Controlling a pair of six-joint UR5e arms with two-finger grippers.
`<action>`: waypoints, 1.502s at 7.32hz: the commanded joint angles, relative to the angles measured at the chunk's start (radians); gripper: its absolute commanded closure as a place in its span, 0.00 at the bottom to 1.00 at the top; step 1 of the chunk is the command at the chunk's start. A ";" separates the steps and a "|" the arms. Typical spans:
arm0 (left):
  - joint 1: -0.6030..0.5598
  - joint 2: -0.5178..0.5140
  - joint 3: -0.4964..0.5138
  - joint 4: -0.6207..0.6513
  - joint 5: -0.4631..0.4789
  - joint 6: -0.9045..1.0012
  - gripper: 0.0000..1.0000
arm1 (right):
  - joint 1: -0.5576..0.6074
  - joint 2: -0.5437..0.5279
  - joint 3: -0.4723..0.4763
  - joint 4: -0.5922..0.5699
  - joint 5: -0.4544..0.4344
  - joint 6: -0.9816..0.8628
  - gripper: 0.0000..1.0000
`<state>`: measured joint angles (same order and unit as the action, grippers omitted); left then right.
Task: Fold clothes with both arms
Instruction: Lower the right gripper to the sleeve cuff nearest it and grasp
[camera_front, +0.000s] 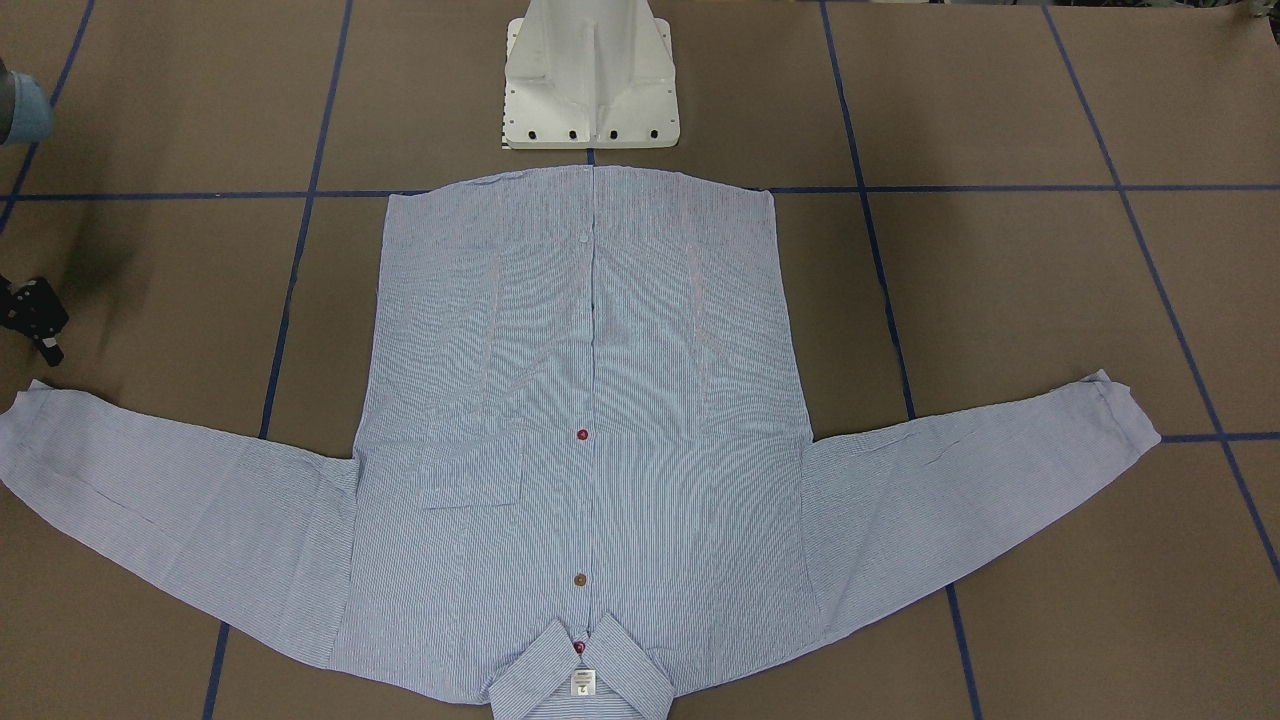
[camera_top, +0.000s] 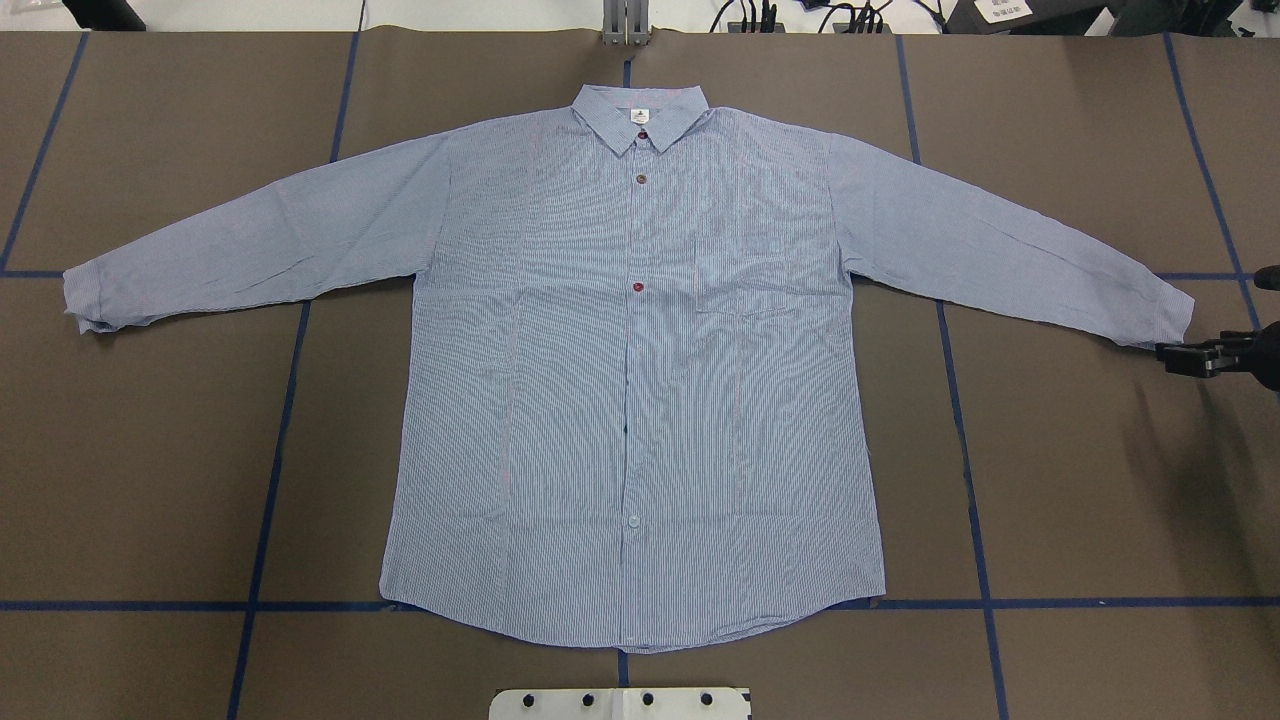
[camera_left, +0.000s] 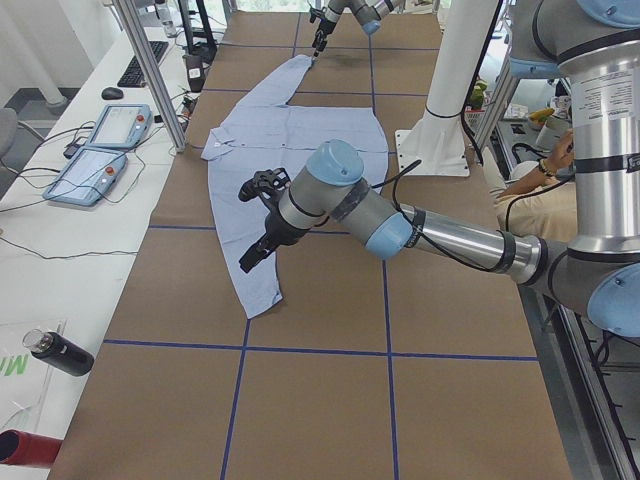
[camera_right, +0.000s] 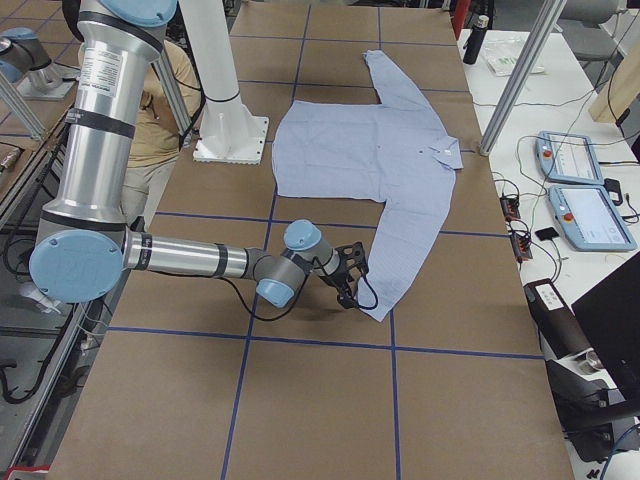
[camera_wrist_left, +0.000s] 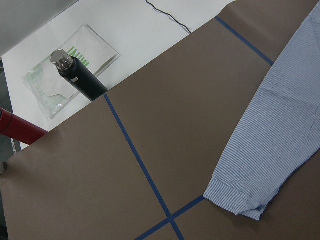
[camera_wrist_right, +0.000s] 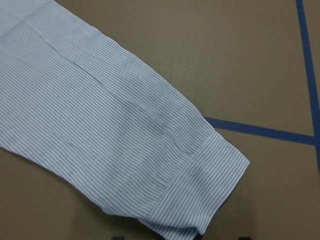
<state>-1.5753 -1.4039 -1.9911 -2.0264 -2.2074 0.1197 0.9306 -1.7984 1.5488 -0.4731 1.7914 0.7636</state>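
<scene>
Nearest the right arm, the greatest risk is judged to lie at the right cuff (camera_wrist_right: 210, 170). The cloth is thin and lies flat against the worktop (camera_top: 1080, 480), so only the upper layer may be pinched, or the edge may be missed altogether and the brown surface scraped. A bunched corner is seen at that cuff's end, and a crease could be pressed into the fold from it. Further in, the body of the shirt (camera_top: 630, 400) is spread front up, with its hem toward the robot's base and its collar (camera_top: 640, 110) at the far side. If one sleeve is drawn over faster or higher than the other, the body is likely to be dragged askew and the fold line lost. At the far end, the left cuff (camera_wrist_left: 235, 195) is slightly crumpled, so the same poor pinch may be expected there.

The right tool (camera_top: 1170, 357) is held just beside the end of the right sleeve, not touching it. Its jaws appear to be set apart, judging by the dark tips at the bottom edge of the right wrist view, and nothing is held. The left tool (camera_left: 255, 252) is poised above the left sleeve near its cuff. Whether its jaws are apart or together cannot be told, and no cloth is seen lifted by it.
</scene>
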 joint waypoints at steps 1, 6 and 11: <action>0.000 0.000 0.002 0.000 0.000 0.000 0.00 | -0.013 0.002 -0.022 0.001 -0.012 -0.017 0.33; 0.001 0.000 0.003 0.000 0.000 0.000 0.00 | -0.012 0.077 -0.102 0.002 -0.023 -0.026 0.38; 0.000 0.000 0.003 0.000 0.000 0.000 0.00 | -0.006 0.070 -0.069 0.001 -0.003 -0.024 1.00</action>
<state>-1.5746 -1.4036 -1.9887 -2.0264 -2.2074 0.1196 0.9230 -1.7262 1.4663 -0.4712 1.7825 0.7394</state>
